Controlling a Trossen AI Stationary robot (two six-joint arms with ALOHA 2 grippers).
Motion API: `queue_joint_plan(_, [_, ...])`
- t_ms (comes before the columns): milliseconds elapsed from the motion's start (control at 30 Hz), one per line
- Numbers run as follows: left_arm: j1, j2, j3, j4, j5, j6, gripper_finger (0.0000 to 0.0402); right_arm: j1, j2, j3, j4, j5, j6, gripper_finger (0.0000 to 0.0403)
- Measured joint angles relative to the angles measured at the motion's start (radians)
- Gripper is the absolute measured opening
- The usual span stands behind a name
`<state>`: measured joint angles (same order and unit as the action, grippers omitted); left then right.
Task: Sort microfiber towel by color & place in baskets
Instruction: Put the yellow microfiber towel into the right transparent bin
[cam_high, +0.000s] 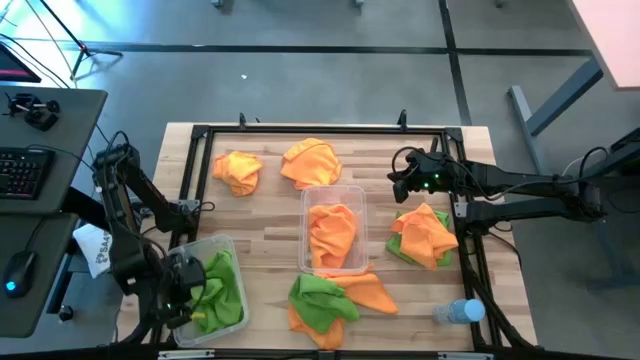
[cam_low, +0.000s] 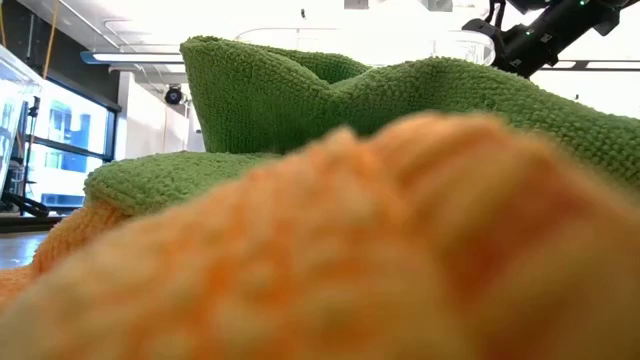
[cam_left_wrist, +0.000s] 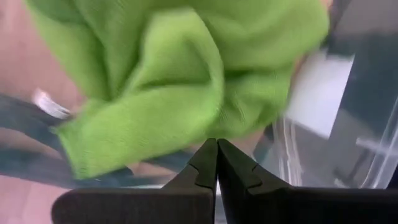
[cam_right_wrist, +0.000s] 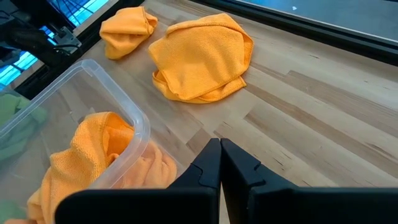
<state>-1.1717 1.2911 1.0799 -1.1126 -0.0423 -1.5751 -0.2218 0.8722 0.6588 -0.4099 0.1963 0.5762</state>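
Sorting partly done: some cloths binned, several loose on the worktop.

High view: green cloths in basket at 8 o'clock, left pincer over it; orange in centre basket; loose orange at 11 and 12, mixed piles at 3 and 6. Low view: green over orange, close up. Left wrist: pincer pressed together, empty, green towel beyond. Right wrist: right pincer pressed together, empty, near 2 o'clock.
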Motion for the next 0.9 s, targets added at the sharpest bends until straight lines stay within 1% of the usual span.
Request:
queue_joint_plan(133, [-0.008, 0.059, 0.005, 0.012, 0.132, 0.061, 0.0000, 0.000, 0.000, 0.000, 0.000, 0.002, 0.000, 0.0000])
queue_joint_plan(233, [-0.029, 0.081, 0.005, 0.009, 0.197, 0.077, 0.0000, 0.000, 0.000, 0.000, 0.000, 0.002, 0.000, 0.0000])
queue_joint_plan(267, [-0.038, 0.083, 0.005, 0.009, 0.202, 0.076, 0.0000, 0.000, 0.000, 0.000, 0.000, 0.002, 0.000, 0.0000])
queue_joint_plan(433, [-0.074, 0.065, 0.006, -0.025, 0.186, 0.012, 0.0000, 0.000, 0.000, 0.000, 0.000, 0.003, 0.000, 0.0000])
queue_joint_plan(567, [-0.078, 0.026, 0.006, -0.071, 0.169, -0.020, 0.0000, 0.000, 0.000, 0.000, 0.000, 0.006, 0.000, 0.0000])
queue_joint_plan(667, [-0.082, -0.001, 0.043, -0.140, 0.139, -0.029, 0.0000, 0.000, 0.000, 0.000, 0.000, 0.006, 0.001, 0.0000])
queue_joint_plan(800, [-0.082, -0.007, 0.122, -0.243, 0.123, -0.037, 0.0000, 0.000, 0.000, 0.000, 0.000, 0.006, 0.001, 0.0000])
queue_joint_plan(900, [-0.082, -0.007, 0.160, -0.251, 0.086, -0.026, 0.0000, 0.000, 0.000, 0.000, 0.000, 0.007, 0.001, 0.0000])
